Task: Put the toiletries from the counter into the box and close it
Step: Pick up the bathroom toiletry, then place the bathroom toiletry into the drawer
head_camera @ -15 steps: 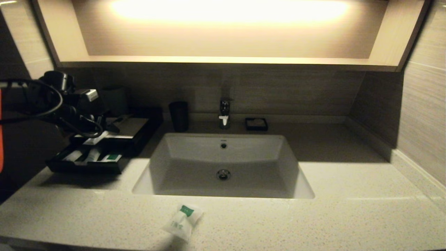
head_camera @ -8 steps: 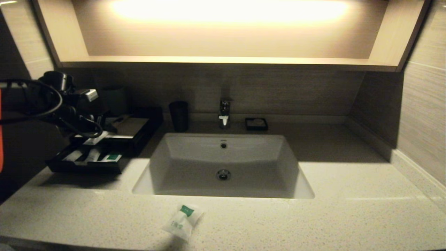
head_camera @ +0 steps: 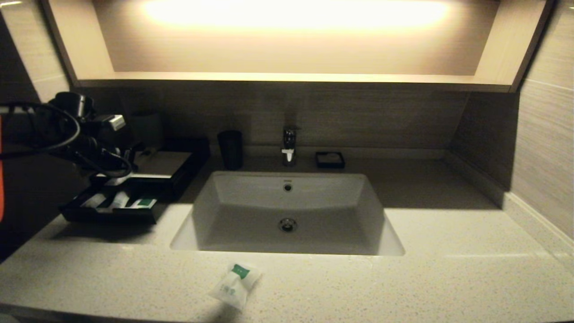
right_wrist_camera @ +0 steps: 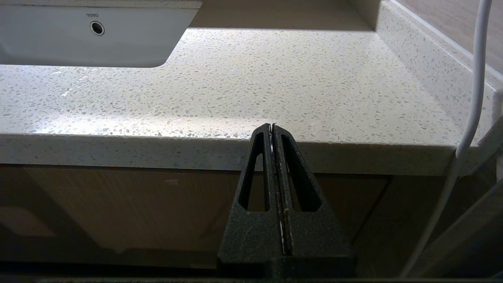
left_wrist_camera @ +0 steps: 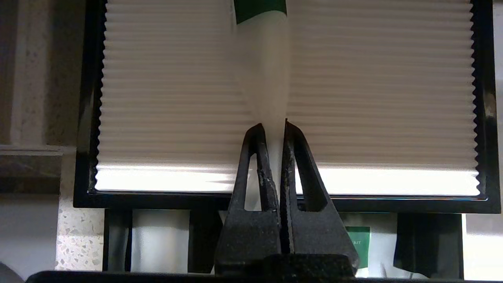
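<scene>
My left gripper (left_wrist_camera: 271, 125) is shut on the long slim white packet (left_wrist_camera: 263, 78) with a green label and holds it over the box's pale ribbed top panel (left_wrist_camera: 373, 98). In the head view this gripper (head_camera: 119, 176) is at the far left, above the black box (head_camera: 179, 168). The box's front tray (head_camera: 76, 211) is pulled out and holds several white packets (head_camera: 130, 202). The squarish pouch (head_camera: 234, 281) lies on the counter (head_camera: 403, 278) in front of the sink. My right gripper (right_wrist_camera: 272, 125) is shut and empty, parked near the counter's front edge.
The white sink (head_camera: 287, 215) is set in the middle of the counter, with a tap (head_camera: 289, 146) behind it. A dark cup (head_camera: 230, 149) and a small black soap dish (head_camera: 330, 159) stand at the back. A wall rises at the right.
My left gripper has closed on the slim packet over the box. The pouch and the right arm have not moved.
</scene>
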Robot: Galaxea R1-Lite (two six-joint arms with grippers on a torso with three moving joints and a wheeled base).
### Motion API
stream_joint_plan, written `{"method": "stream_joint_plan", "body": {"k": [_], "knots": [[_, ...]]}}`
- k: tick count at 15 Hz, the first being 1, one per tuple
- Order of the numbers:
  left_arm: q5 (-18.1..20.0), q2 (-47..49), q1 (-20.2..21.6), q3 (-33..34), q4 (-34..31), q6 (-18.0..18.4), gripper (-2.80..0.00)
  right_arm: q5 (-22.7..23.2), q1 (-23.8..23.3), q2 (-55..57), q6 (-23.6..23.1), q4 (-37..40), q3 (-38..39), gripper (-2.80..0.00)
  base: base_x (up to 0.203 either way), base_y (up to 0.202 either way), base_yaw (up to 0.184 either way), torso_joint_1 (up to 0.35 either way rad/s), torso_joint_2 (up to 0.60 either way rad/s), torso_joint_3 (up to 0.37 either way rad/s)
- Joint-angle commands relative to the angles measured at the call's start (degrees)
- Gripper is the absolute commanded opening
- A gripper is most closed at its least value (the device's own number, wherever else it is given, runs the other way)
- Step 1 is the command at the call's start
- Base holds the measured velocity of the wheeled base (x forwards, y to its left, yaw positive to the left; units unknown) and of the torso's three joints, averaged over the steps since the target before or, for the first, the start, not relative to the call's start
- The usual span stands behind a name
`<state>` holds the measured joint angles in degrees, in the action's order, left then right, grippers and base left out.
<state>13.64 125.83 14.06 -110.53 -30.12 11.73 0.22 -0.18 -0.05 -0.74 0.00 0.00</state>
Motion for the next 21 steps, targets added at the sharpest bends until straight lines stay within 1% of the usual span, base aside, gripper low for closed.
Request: {"method": "stream_joint_plan", "body": {"k": [1,6,8,13,14,17,21], "knots": [[0.1,-0.3,0.2,0.0,-0.2,0.1,-2.8,0.0,0.0,0.0,0.0,0.0,0.1,-2.8,0.0,0.0,0.0,0.0,0.0,0.0],[0.5,-2.2,0.3,0.0,-0.3,0.0,-2.8,0.0,0.0,0.0,0.0,0.0,0.1,-2.8,0.0,0.0,0.0,0.0,0.0,0.0],[1.6,-3.8,0.8,0.0,-0.7,-0.1,-2.8,0.0,0.0,0.0,0.0,0.0,0.1,-2.8,0.0,0.0,0.0,0.0,0.0,0.0],[2.0,-8.6,2.4,0.2,-2.2,-0.5,-2.8,0.0,0.0,0.0,0.0,0.0,0.1,-2.8,0.0,0.0,0.0,0.0,0.0,0.0],[2.0,-9.6,2.6,0.3,-3.6,-0.3,-2.8,0.0,0.0,0.0,0.0,0.0,0.1,-2.8,0.0,0.0,0.0,0.0,0.0,0.0],[1.8,-13.1,2.7,0.4,-10.9,0.8,-2.8,0.0,0.0,0.0,0.0,0.0,0.1,-2.8,0.0,0.0,0.0,0.0,0.0,0.0],[1.5,-17.6,2.7,0.4,-18.5,1.7,-2.8,0.0,0.0,0.0,0.0,0.0,0.1,-2.8,0.0,0.0,0.0,0.0,0.0,0.0]]}}
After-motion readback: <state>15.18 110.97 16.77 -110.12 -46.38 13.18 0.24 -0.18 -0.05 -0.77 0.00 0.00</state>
